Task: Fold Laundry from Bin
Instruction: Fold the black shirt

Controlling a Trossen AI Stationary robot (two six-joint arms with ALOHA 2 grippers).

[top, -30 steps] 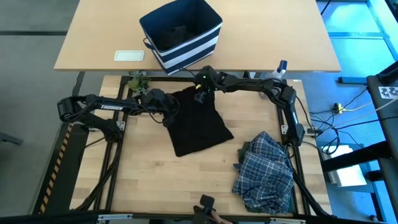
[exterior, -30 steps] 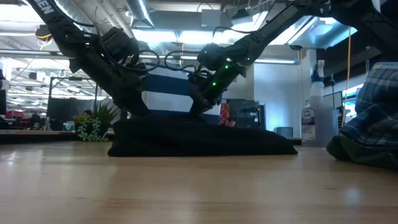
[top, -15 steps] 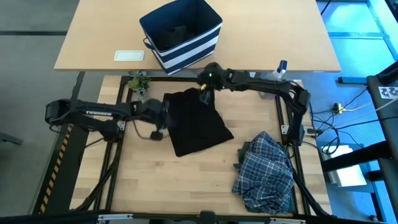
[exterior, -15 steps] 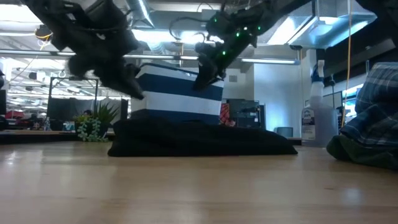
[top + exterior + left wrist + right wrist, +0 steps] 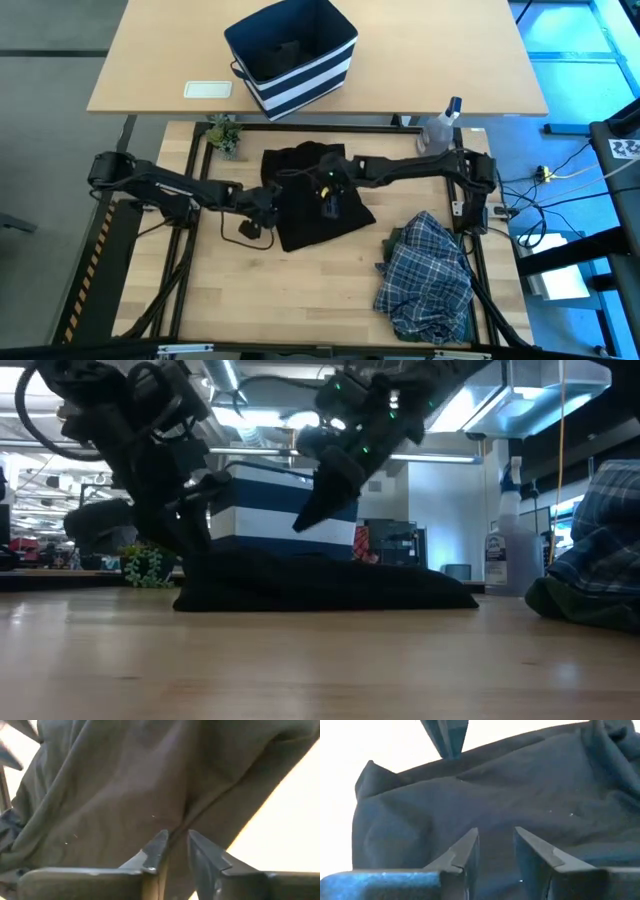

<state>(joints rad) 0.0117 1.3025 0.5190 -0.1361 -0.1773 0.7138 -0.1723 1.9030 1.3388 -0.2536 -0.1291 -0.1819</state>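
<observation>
The black garment lies spread at the frame's center on the surface. Left claw at its left edge and right claw over its middle are both released, fingers slightly parted.

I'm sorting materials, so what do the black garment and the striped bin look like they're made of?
The black garment: soft matte knit, probably cotton, judging by its limp wrinkles. The bin: stiffened woven fabric, apparently canvas, standing boxy with printed white stripes.
</observation>
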